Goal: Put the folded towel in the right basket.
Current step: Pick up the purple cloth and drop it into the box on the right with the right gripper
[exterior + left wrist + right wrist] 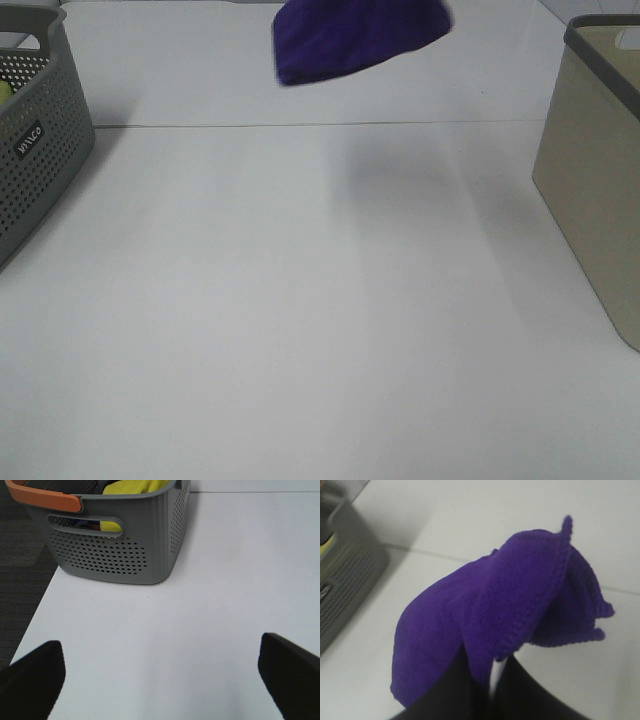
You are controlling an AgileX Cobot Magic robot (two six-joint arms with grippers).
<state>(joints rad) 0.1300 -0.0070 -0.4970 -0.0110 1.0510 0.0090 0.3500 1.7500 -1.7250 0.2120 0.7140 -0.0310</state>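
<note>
Clamped the folded purple towel (510, 605) in the right gripper (492, 680), jaws drawn narrow on a lower fold, with cloth pinched between both black fingers and both showing in front of it. Hung raised off the white table (300, 330), stitched hem and bunched corners turned toward the wrist camera.

Showed in the high view at twelve o'clock, blurred and cut by the frame edge, with nothing of the right gripper itself in that view. Threw a soft shadow (400, 170) on the tabletop just toward the centre from there. Stayed out of either basket: well apart from the beige basket (595, 180) with its dark rim at three o'clock, and farther still from the grey perforated basket (40, 150) at nine to ten o'clock.

Held the left gripper (160, 680) spread wide, nothing between its dark fingers (32, 680), above bare tabletop and facing the grey perforated basket. Revealed there a yellow cloth (132, 486) inside that basket, visible over the rim and through the handle slot, plus an orange handle (45, 499) along the near rim. Stood at the table's edge, beside dark floor (20, 565).

Crossed the tabletop with a thin seam (320, 124) running nine to three o'clock, below the towel.
</note>
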